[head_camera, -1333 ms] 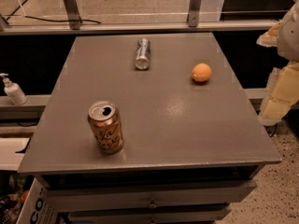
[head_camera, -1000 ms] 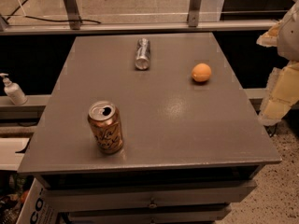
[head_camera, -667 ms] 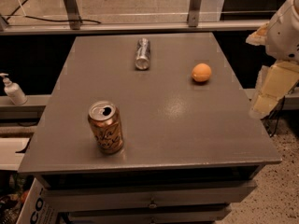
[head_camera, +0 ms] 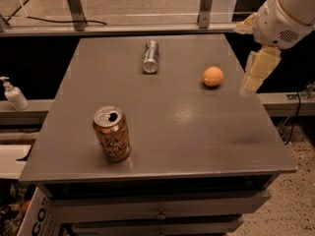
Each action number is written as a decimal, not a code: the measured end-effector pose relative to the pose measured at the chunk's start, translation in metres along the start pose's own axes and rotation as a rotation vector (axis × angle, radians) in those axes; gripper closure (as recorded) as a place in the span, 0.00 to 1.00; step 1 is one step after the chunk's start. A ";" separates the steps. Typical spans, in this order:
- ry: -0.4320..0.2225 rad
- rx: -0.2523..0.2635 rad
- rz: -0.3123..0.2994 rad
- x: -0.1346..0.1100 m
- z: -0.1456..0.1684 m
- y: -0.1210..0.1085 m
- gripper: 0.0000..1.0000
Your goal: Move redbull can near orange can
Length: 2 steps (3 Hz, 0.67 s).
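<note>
The redbull can (head_camera: pixel 150 56), slim and silver-grey, lies on its side at the far middle of the grey table (head_camera: pixel 172 127). The orange can (head_camera: pixel 111 133), orange-gold with dark lettering and a silver top, stands upright near the front left. My gripper (head_camera: pixel 257 74) hangs above the table's right edge, right of a small orange fruit, well apart from both cans and holding nothing.
A small round orange fruit (head_camera: pixel 212 76) sits on the table at the right. A white pump bottle (head_camera: pixel 14 94) stands on a ledge to the left. A metal rail and window frame run behind the table. Drawers are below the tabletop.
The arm and gripper have moved in from the right edge towards the table. The cans and the fruit have not moved.
</note>
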State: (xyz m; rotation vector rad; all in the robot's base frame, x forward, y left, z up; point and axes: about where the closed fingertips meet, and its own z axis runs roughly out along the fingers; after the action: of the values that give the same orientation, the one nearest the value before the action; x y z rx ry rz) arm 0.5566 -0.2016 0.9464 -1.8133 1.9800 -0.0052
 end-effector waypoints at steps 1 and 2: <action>-0.050 0.020 -0.085 -0.015 0.020 -0.039 0.00; -0.087 0.030 -0.199 -0.043 0.039 -0.074 0.00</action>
State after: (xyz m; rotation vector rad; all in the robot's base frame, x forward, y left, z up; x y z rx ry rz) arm 0.6404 -0.1591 0.9474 -1.9496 1.7256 -0.0172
